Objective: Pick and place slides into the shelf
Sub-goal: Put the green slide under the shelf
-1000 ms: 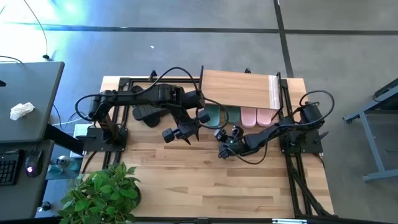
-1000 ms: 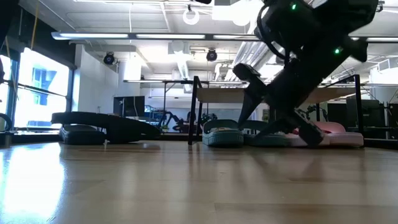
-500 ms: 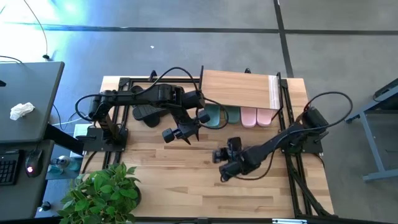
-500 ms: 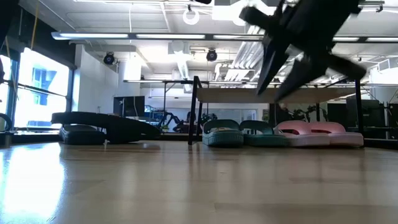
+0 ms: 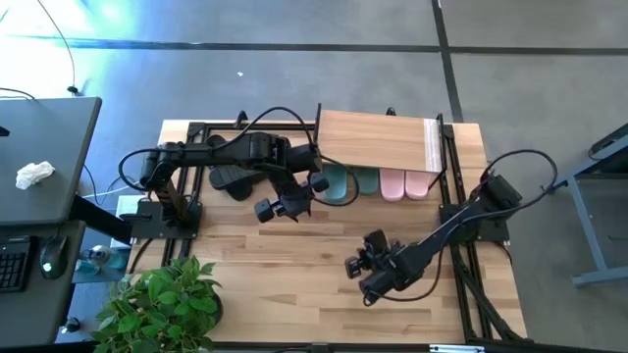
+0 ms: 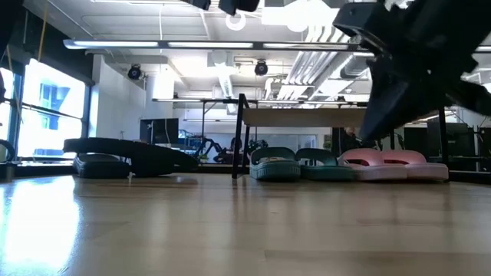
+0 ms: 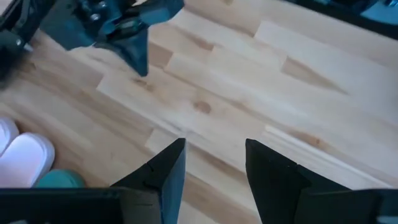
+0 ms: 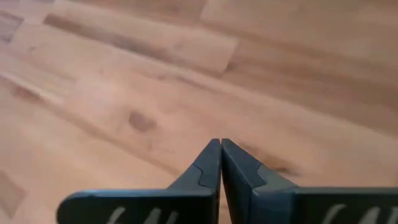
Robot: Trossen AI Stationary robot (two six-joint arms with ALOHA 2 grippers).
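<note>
Right tool [image 5: 361, 276] sat over bare bench [image 5: 255, 294] toward the near side, fingers pressed together on nothing, well apart from the shelf [image 5: 378, 142]. Left tool [image 5: 283, 208] hung just in front of the shelf's left end, fingers [image 7: 165, 171] spread partway with only bench planks between them, holding nothing. Shelf held four slides tucked under its plank top: green pair [image 5: 348, 182] on the left, pink pair [image 5: 403, 184] on the right, heels poking out toward the arms; low view showed them side by side in a row, green [image 6: 295, 164] then pink [image 6: 393, 164]. Black pair [image 5: 232, 179] lay on the bench left of the shelf, under the left arm, not yet shelved; low view showed them [image 6: 126, 158] well apart from the shelf. Judged roughly two thirds done: four in, two black ones left. Shelf row looked about full across, so where the black pair would fit couldn't be told; maybe the plank top.
</note>
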